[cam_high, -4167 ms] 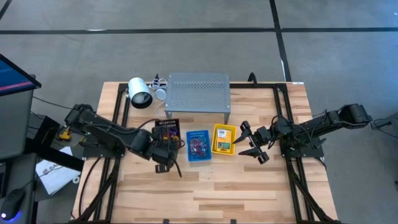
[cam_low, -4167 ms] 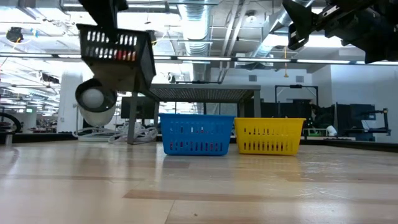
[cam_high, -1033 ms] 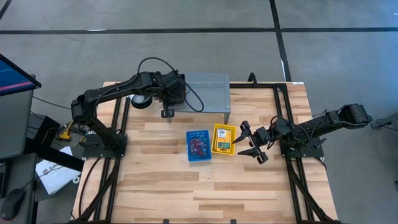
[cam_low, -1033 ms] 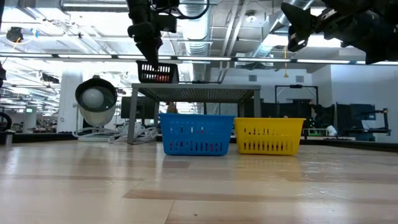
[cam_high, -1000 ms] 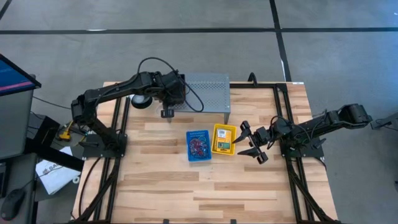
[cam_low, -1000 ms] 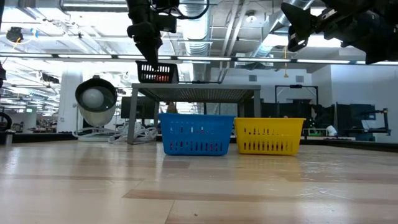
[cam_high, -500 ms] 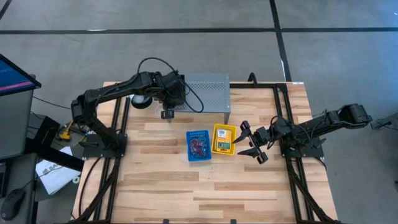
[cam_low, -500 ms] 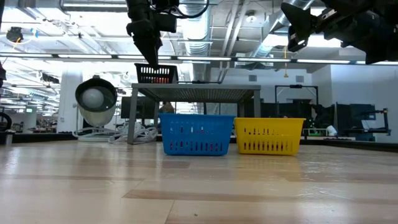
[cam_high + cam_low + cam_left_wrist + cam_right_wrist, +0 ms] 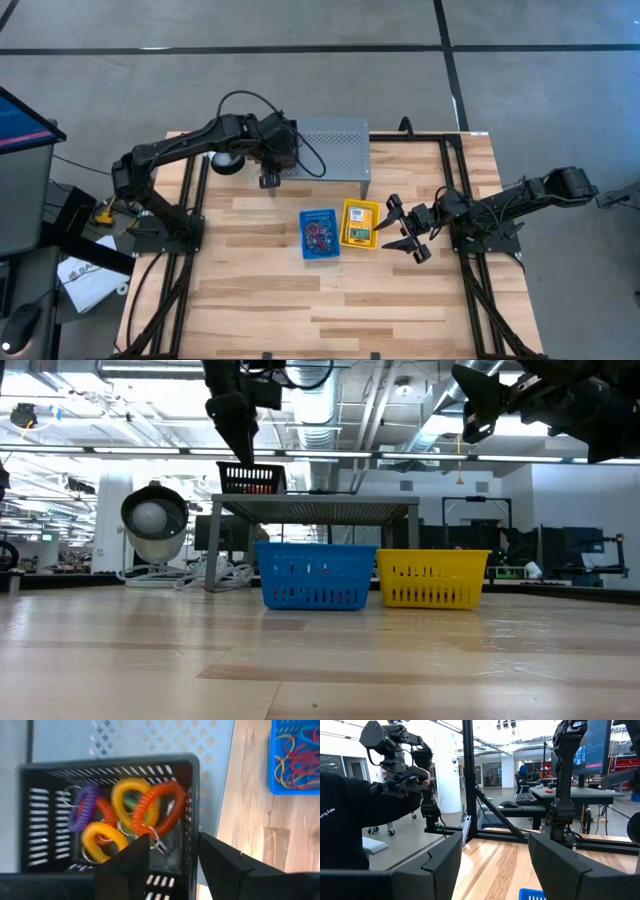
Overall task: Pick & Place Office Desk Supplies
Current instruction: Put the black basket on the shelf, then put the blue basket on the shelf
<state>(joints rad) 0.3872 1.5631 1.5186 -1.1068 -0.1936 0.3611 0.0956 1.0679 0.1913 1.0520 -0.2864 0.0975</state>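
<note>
Black slotted plastic, the small basket (image 9: 107, 815) now rests on the grey perforated shelf (image 9: 330, 148) at its corner; four seconds back it hung from the left claw (image 9: 172, 857) low over the desk (image 9: 330, 300) beside the blue basket. The left claw has spread its fingers over the last second and now stands just above the black basket's rim, one finger (image 9: 127, 862) inside the wall and the other outside, no longer pinching it. Under the claw, inside the black basket, lie coiled loops (image 9: 127, 807) in orange, yellow, red and purple. The blue basket (image 9: 320, 233) with thin rubber bands (image 9: 300, 760) sits on the desk in front of the shelf, touching the yellow basket (image 9: 361, 224) that holds a crayon box. A white cylinder (image 9: 226, 152) lies just left of the left claw. The right claw (image 9: 403, 228) hangs open beside the yellow basket, unchanged.
</note>
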